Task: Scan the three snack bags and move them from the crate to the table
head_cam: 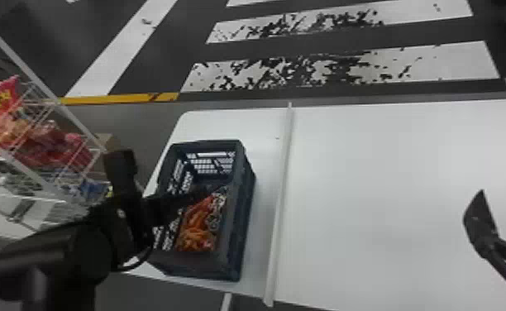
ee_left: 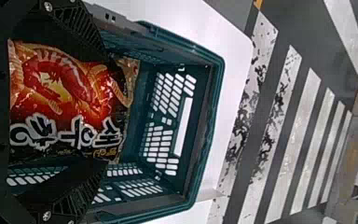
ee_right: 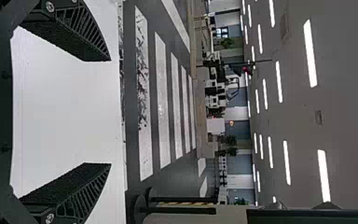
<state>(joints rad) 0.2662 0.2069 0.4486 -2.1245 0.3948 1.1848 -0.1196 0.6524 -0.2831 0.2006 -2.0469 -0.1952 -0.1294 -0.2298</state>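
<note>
White-lettered snack bag (ee_left: 67,98) in crate (ee_left: 216,93), left wrist view.

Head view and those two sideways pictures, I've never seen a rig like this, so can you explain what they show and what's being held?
It's a robot with two black arms. The head view looks down from its head; each sideways picture comes from a camera on one wrist. The dark crate stands on the white table, with an orange-and-black snack bag inside. The left end effector is at the crate, its two flat fingers spread over that bag. The right end effector is open above the table. Neither appears to be gripping anything. More packets sit on a white wire rack at the robot's left.
</note>
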